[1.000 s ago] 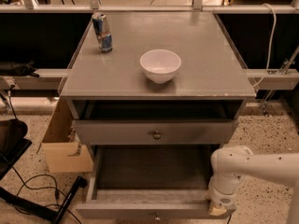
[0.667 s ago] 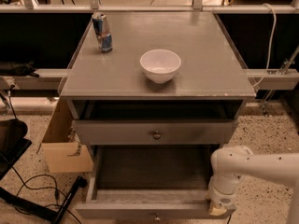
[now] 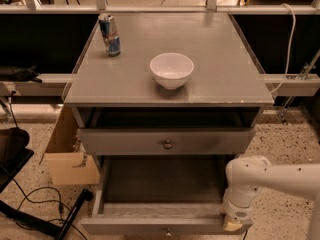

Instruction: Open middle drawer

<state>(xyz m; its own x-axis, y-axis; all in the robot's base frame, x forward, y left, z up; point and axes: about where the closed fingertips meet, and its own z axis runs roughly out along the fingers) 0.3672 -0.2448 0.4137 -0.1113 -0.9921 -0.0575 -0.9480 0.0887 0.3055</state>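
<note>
The white arm (image 3: 282,176) comes in from the right edge almost level, bends at a rounded joint beside the cabinet (image 3: 225,79) and then turns straight down. Its gripper (image 3: 231,225) is low at the right front corner of the middle drawer (image 3: 160,184), and I cannot tell if the claw is apart or together. This drawer stands pulled far out, with its dark grey inside showing below the upper drawer (image 3: 125,141), and a white bowl (image 3: 171,70) and a can (image 3: 109,34) stand on the cabinet top.
</note>
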